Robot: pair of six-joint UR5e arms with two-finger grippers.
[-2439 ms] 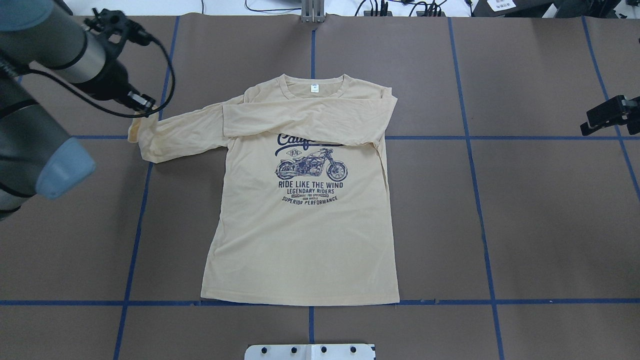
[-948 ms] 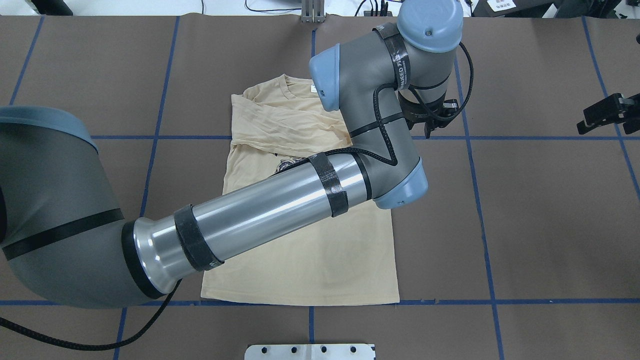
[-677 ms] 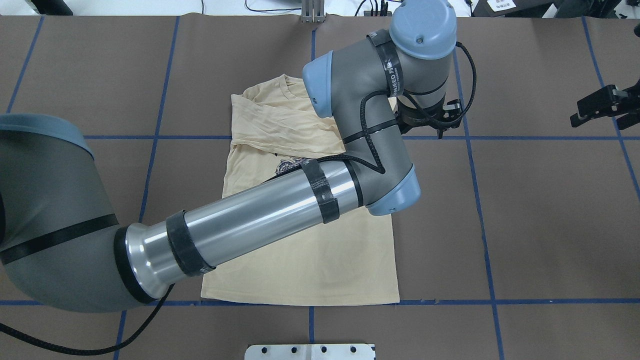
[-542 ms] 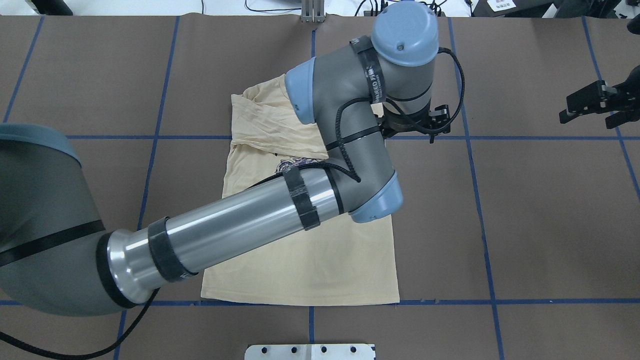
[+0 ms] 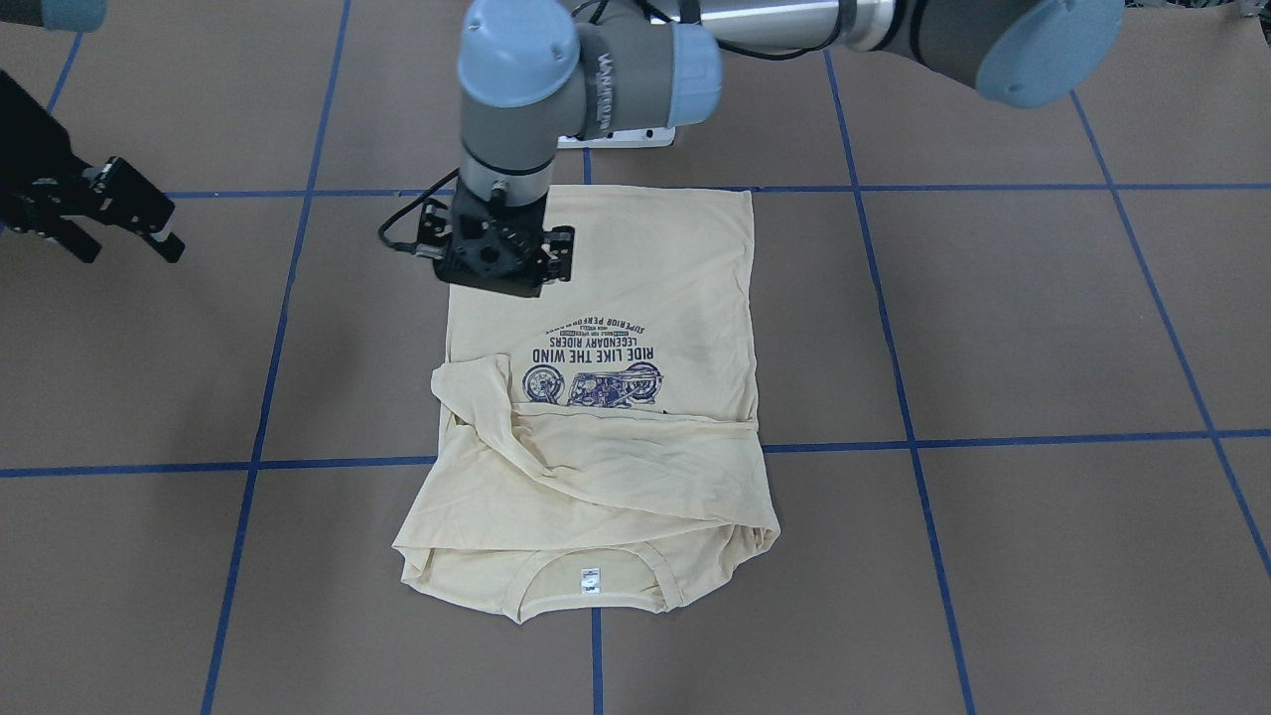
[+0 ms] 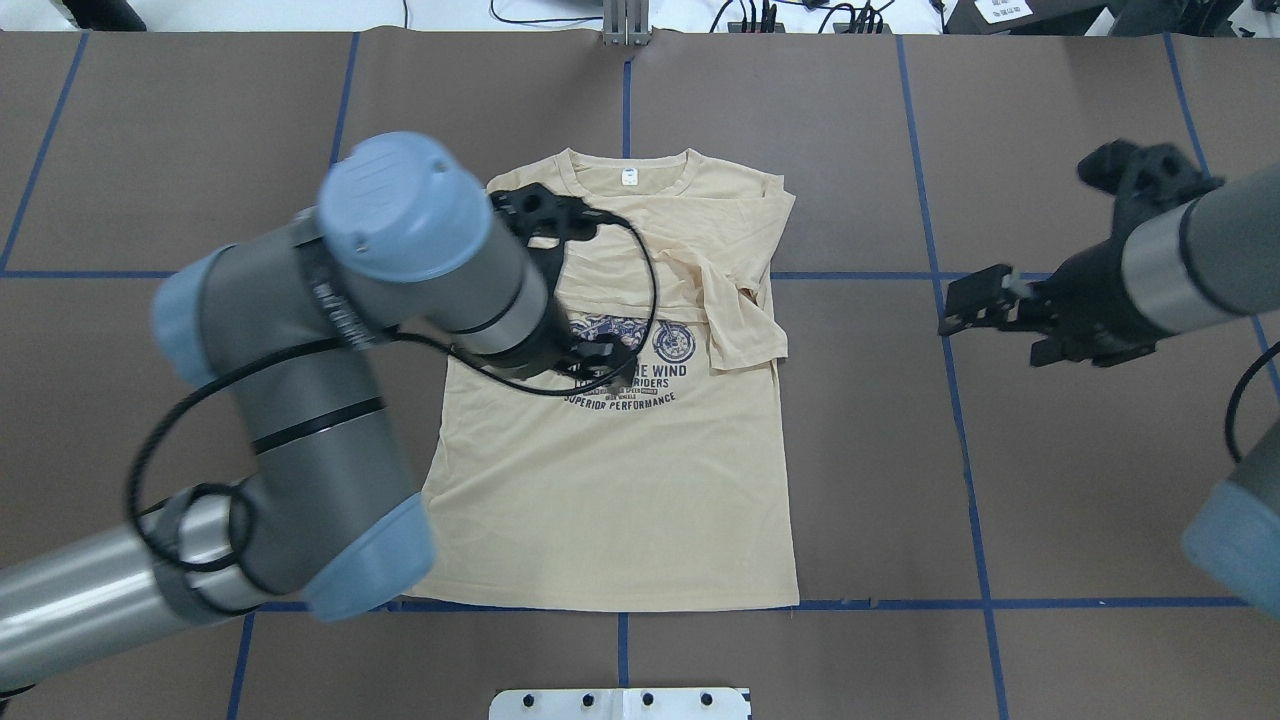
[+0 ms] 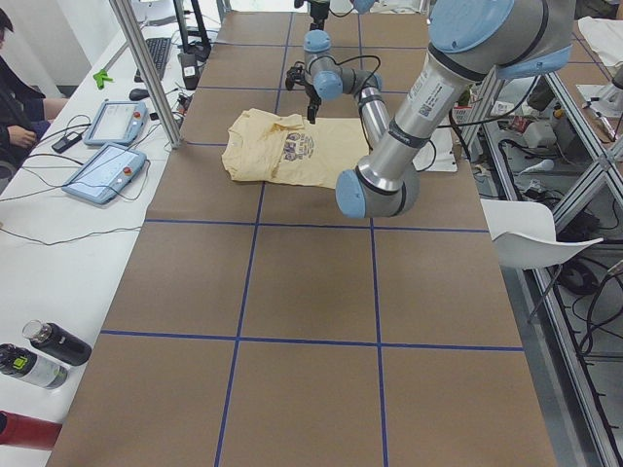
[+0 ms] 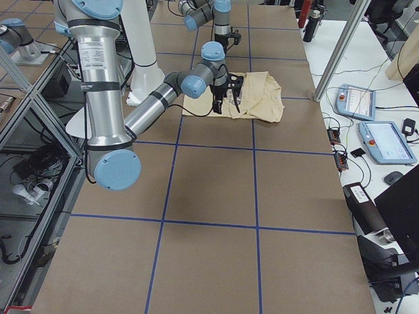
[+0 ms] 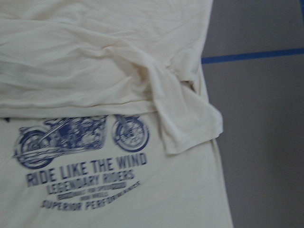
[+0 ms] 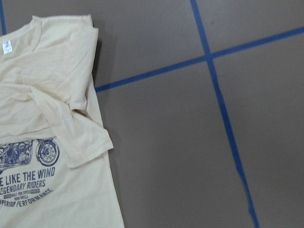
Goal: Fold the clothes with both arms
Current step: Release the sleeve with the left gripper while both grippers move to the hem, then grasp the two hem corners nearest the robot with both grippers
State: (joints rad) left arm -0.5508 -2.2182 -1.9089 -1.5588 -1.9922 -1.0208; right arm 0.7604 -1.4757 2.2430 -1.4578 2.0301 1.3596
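1. Fingers [image 6: 975, 300] of the right gripper [image 6: 990, 338] stand apart and grip nothing. We find them over bare table, well clear of the shirt's edge on the robot's right.
2. The left gripper [image 5: 494, 260] hangs above the shirt [image 6: 620, 480], near the navy print [image 6: 640, 398]. Its fingers stand wide open.
3. The shirt lies flat, print up, collar away from the robot, with the white neck label [image 6: 629, 177] showing. Both sleeves are folded across the chest, and one cuff [image 6: 745, 335] rests loose beside the motorcycle's wheel.
4. Surface: a brown-covered table [image 6: 1100, 480], gridded with blue tape lines [image 6: 963, 440].
5. Room: a white side bench [image 7: 58, 243] carries two teach pendants [image 7: 117, 122] and bottles [image 7: 56, 342]. A seated person [image 7: 12, 97] is at its far end.
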